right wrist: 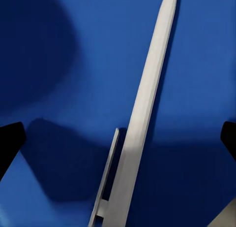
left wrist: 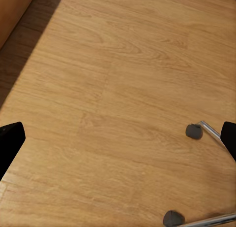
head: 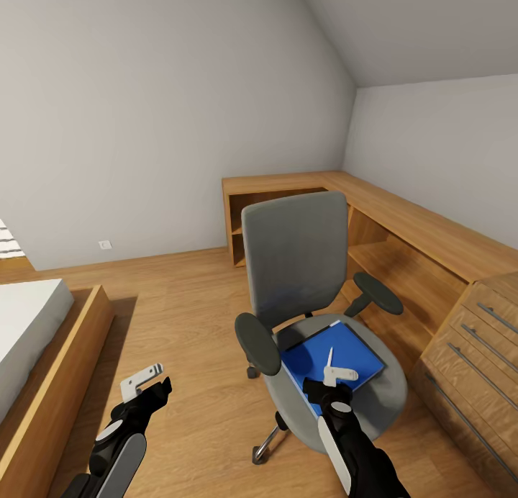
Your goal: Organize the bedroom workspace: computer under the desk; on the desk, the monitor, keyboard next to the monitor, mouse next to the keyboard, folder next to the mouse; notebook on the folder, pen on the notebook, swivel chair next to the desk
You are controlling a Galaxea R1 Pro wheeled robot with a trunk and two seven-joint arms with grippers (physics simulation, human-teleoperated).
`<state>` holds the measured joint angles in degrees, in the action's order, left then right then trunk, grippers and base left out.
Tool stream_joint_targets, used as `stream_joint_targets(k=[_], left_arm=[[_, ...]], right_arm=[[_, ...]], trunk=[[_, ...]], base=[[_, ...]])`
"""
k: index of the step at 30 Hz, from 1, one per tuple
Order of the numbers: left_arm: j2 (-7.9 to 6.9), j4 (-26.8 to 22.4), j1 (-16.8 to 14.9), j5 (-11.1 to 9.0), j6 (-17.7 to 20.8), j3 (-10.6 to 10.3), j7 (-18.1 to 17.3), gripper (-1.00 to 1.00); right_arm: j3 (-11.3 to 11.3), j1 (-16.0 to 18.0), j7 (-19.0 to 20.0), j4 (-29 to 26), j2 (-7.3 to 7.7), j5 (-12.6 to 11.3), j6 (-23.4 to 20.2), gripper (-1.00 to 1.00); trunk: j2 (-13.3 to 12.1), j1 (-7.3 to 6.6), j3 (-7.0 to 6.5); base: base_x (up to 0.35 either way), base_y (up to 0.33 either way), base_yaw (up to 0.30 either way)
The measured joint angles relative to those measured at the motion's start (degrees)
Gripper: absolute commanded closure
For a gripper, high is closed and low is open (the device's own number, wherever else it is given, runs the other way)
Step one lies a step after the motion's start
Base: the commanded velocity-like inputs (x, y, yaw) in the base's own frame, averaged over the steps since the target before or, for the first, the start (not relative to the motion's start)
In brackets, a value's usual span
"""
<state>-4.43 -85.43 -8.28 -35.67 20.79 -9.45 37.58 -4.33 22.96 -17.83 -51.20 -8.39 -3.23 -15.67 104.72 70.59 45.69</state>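
Observation:
The grey swivel chair (head: 295, 260) stands on the wood floor of the bedroom, its seat facing me. A bright blue folder (head: 356, 354) lies flat on the seat. On the folder rests a slim white pen (head: 330, 355) (right wrist: 147, 99). My right gripper (head: 338, 374) (right wrist: 118, 143) hovers just over the folder, open, with the pen lying between its spread black fingertips (right wrist: 10, 141) and not gripped. My left gripper (head: 144, 380) (left wrist: 118, 143) is open and empty over bare floor left of the chair, with the chair's chrome legs and casters (left wrist: 194, 131) beside it.
A bed with a wooden frame (head: 50, 383) lies at the left. A low light wood shelf unit (head: 403, 217) runs along the far and right walls behind the chair. A wood drawer unit with bar handles (head: 475, 354) stands close at the right.

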Motion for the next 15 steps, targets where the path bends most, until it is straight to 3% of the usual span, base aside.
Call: stream_joint_targets(k=[15], left_arm=[[0.00, 0.00, 0.00, -0.01, 0.00, -0.05, 0.00, -1.00]], right_arm=[[-0.01, -0.02, 0.03, -0.02, -0.01, -0.19, 0.03, 1.00]], trunk=[[0.00, 0.00, 0.00]], base=[[0.000, 0.000, 0.000]])
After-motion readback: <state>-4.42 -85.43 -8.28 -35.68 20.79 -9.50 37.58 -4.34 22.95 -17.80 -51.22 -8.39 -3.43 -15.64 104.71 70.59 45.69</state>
